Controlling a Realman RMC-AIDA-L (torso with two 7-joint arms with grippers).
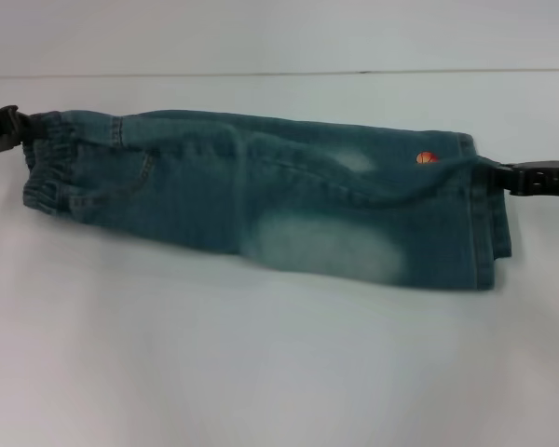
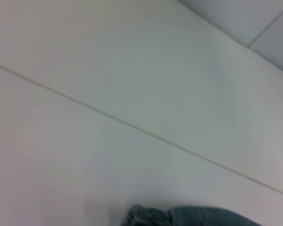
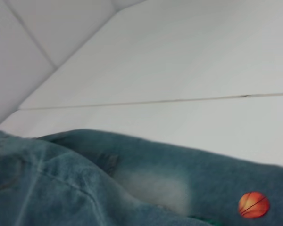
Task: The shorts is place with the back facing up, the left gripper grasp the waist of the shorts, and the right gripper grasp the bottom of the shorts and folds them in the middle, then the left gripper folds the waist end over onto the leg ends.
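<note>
Denim fills the near edge of the right wrist view but only part of it in the left, and in the head view the shorts (image 1: 261, 196) lie as a long, not yet fully halved strip on the white table (image 1: 261, 372), their long axis running left to right. A pale faded patch marks the near side, and a small orange ball (image 1: 427, 158) shows near the right end.

At the left end sits the waist (image 1: 48, 172), its gathered elastic bunched and ruffled. At the right end lies the bottom of the shorts (image 1: 480, 214), where one leg end is held up over the other, with stitched hems.

Outward from the cloth, the left gripper (image 1: 14, 130) is at the far corner of the waist, pressed against the band and apparently pinching it, though its fingers are too dark and too close to the picture's edge to be sure how they stand. The right gripper (image 1: 517, 177) meets the hem at the right; fabric creases pull toward it, so it looks closed on the hem, holding it taut.

Judging from this layout, the fold after this one turns on one fact: the leg ends lie directly right of the left gripper, along the strip's own axis. That arm is the nearer to the waist, so it would have to carry the band rightward across the whole strip, onto the hems.
</note>
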